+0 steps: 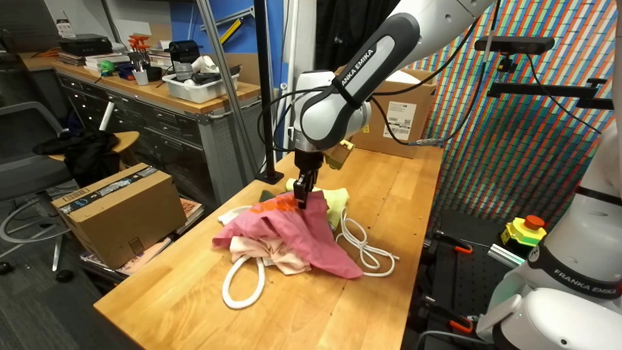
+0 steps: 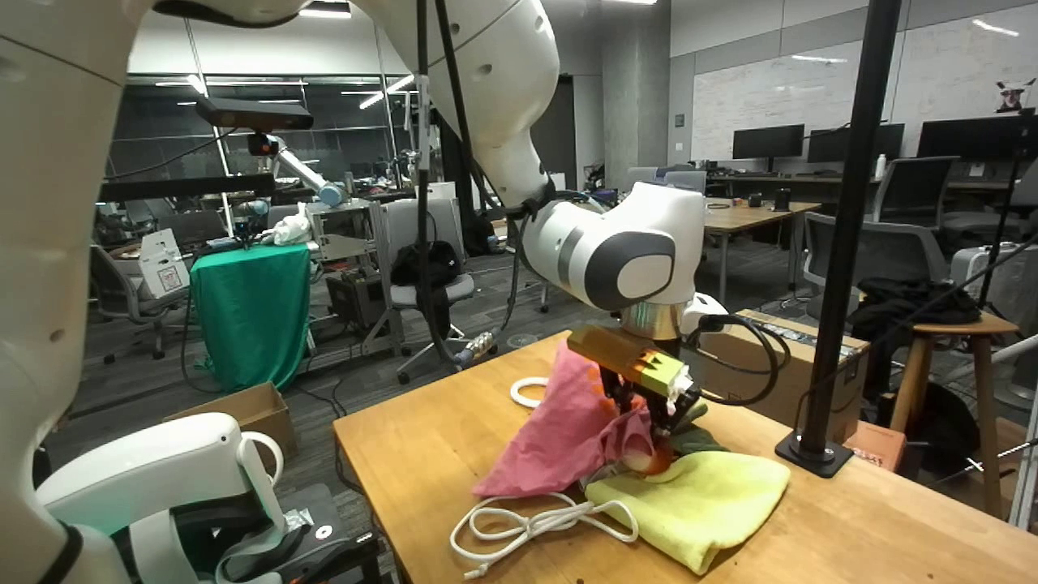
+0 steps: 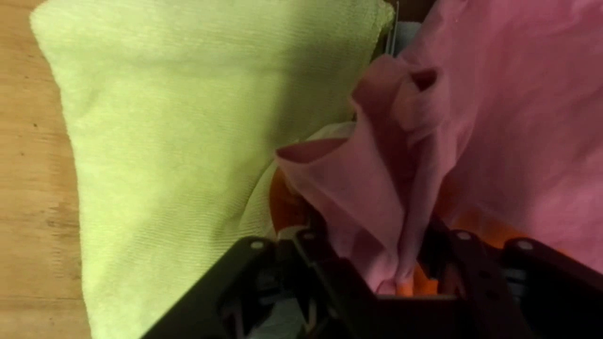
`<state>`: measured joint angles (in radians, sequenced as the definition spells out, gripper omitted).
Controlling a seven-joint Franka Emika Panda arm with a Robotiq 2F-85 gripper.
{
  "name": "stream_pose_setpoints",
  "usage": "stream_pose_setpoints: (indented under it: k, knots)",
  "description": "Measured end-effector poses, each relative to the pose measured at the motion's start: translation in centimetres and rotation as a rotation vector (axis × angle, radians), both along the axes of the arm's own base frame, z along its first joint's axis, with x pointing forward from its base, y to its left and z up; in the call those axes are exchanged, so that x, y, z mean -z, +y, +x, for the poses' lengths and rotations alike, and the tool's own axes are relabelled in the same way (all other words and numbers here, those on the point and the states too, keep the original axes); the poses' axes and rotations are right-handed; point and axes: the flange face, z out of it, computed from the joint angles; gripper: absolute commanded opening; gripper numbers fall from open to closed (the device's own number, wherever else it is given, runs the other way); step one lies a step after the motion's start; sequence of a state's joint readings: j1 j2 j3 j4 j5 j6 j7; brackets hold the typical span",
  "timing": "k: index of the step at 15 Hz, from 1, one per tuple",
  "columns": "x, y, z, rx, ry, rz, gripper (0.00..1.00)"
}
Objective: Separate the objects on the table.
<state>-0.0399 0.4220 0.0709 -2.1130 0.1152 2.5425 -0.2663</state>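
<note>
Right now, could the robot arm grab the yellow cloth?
Probably not: the gripper is around bunched pink cloth, though much of the yellow cloth beside it lies uncovered.

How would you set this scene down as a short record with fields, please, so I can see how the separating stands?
Tool: gripper, with a bunched fold of pink cloth between its fingers; firm hold unclear
Under the pink cloth: peach cloth, partly showing
Beside the pink cloth: pale yellow cloth
Ropes: thick white rope loop, thin white cord, both on the wooden table
Partly hidden: orange item near the fingers, kind unclear
Separation: not yet done, pink cloth overlapping peach cloth
Background: cardboard box at the table's far end
</note>
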Motion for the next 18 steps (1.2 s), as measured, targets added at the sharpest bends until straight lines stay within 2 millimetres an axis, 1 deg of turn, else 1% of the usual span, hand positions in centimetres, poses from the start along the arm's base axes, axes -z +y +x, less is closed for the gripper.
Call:
stream_pose_setpoints:
  k: [2,3,5,6,8,10,12,15,18]
  knots:
    - [-0.5,0.1,0.0,0.0,0.018,-0.005,0.04]
    - [-0.8,0.1,0.0,0.001,0.026,-0.008,0.03]
    - [-1.7,0.1,0.1,0.005,0.026,-0.018,0.06]
    - [-2.3,0.2,0.2,0.01,0.019,-0.022,0.04]
    - [-4.4,0.2,0.4,0.029,-0.007,-0.025,0.06]
    - [-7.2,0.0,0.8,0.06,-0.055,-0.025,0.06]
    - [-10.7,-0.5,1.2,0.107,-0.116,-0.026,0.06]
    - [-16.1,-1.8,1.5,0.186,-0.208,-0.022,0.06]
    - [-21.4,-3.3,1.4,0.269,-0.306,-0.014,0.06]
